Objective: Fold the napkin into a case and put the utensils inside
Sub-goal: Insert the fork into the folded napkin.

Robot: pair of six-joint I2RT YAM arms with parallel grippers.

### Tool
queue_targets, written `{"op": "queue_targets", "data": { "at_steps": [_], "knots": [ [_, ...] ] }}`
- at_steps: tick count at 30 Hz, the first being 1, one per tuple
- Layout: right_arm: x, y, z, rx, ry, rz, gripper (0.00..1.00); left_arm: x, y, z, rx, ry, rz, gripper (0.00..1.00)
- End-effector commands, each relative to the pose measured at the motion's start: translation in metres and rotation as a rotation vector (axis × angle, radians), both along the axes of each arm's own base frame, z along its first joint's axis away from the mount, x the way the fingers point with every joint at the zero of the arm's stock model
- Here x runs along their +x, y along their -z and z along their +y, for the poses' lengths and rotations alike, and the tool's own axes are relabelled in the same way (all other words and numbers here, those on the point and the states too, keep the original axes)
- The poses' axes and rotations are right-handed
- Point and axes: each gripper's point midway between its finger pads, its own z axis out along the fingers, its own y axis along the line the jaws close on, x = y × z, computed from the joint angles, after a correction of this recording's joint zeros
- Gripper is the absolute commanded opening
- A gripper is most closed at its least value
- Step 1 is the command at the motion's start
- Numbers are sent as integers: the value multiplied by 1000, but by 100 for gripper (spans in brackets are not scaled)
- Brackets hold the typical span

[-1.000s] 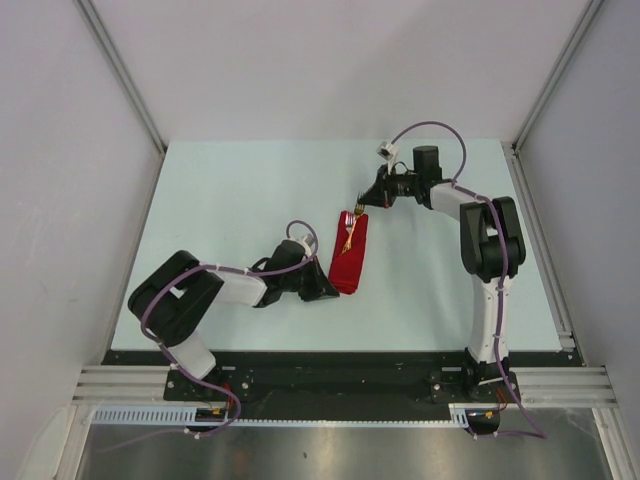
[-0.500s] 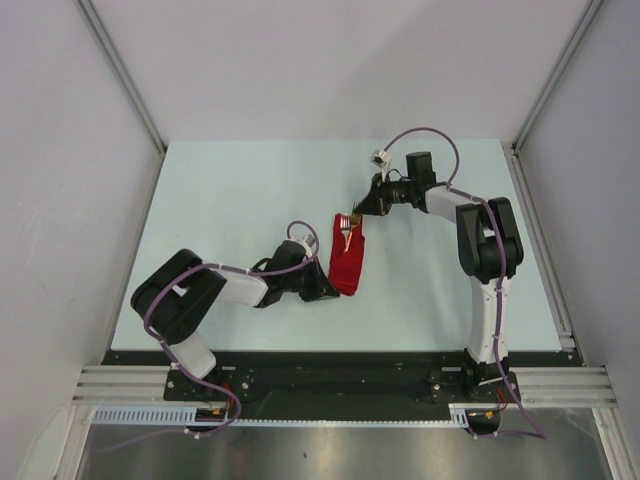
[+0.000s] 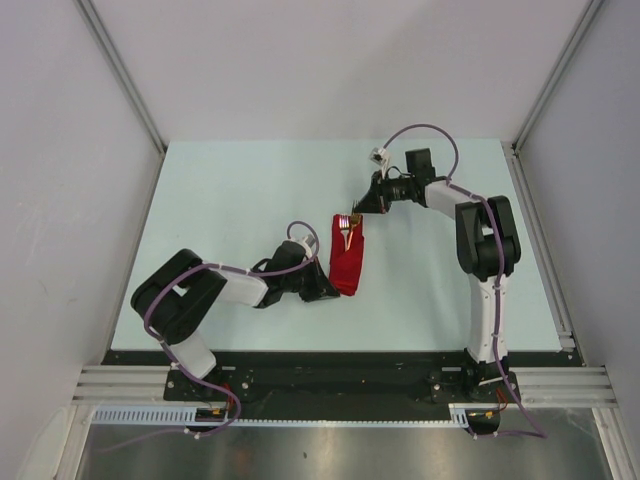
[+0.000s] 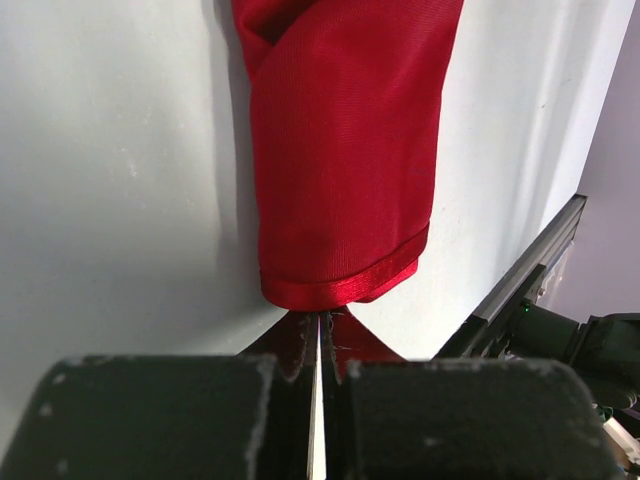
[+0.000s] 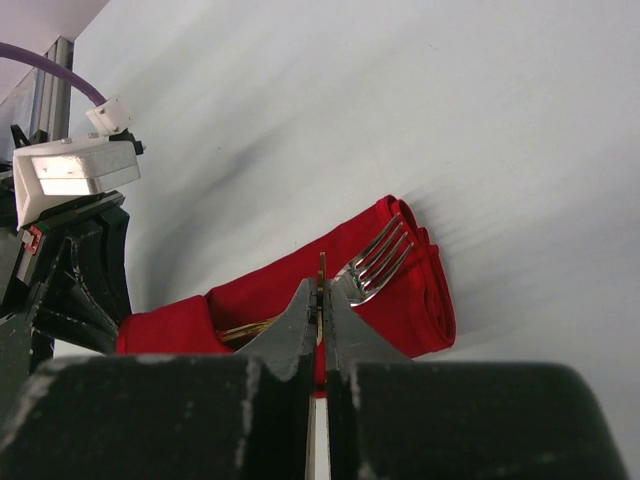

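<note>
One red napkin (image 3: pixel 348 258) on the table (image 3: pixel 230 200), folded into a long narrow case, lying just right of centre and running near to far. At least two forks, tines poking out of the case's far end. The right wrist view also catches slim gold handles (image 5: pixel 250 328) tucked down inside the fold; how many utensils are in there I can't tell.

Two arms at work. The left arm reaches low across from its base, elbow bent, and the left gripper (image 3: pixel 328 291) sits right at the napkin's near end. Its fingers are pressed together, a red corner of cloth touching the tips; whether that cloth is actually pinched, the left wrist view doesn't settle.

The right arm stands tall at the shoulder, then bends in and down toward the centre. The right gripper (image 3: pixel 361 211) is at the napkin's far end, fingers clamped onto a thin gold strip of the utensils, right beside the fork tines.

Room to move: bare table on all sides of the napkin, widest to the far left. The side rail (image 3: pixel 540 240) and the walls stand well apart from both grippers.
</note>
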Motion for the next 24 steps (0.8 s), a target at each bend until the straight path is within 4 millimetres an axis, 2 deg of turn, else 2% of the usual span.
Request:
{"op": "queue_targets", "data": {
  "at_steps": [1,16,20,24],
  "knots": [
    [8,-12,2,42,-47,-19,0,2,-5,-5,-29,-4,-20,0],
    [-26,11,18,17,-136,101,0,1,-8,-5,-31,-7,-26,0],
    [-35,19,22,-7,-144,129,3,0,-9,-4,-33,-9,-25,0],
    [-36,21,26,-31,-132,131,11,0,-14,-5,-35,-6,-39,0]
  ]
}}
